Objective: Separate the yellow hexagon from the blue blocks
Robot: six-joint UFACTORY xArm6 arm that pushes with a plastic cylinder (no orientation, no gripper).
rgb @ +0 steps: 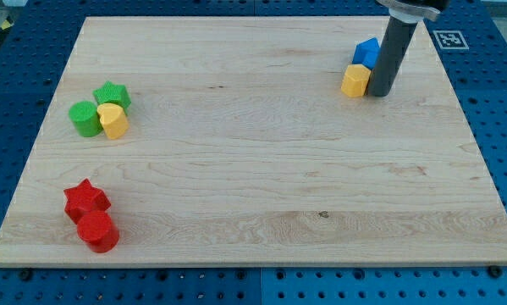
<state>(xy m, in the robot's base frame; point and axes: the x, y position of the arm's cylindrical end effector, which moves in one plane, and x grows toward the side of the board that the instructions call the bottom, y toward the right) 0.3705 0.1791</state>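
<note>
The yellow hexagon (355, 80) sits near the view's top right on the wooden board (261, 144). A blue block (367, 52) touches it from just above. My rod comes down from the top edge, and my tip (380, 91) rests on the board right against the hexagon's right side, below and right of the blue block. The rod hides whatever lies directly behind it, so I cannot tell if a second blue block is there.
At the view's left, a green star (112, 94), a green round block (85, 119) and a second yellow block (113, 120) huddle together. At the bottom left, a red star (85, 199) touches a red round block (98, 231).
</note>
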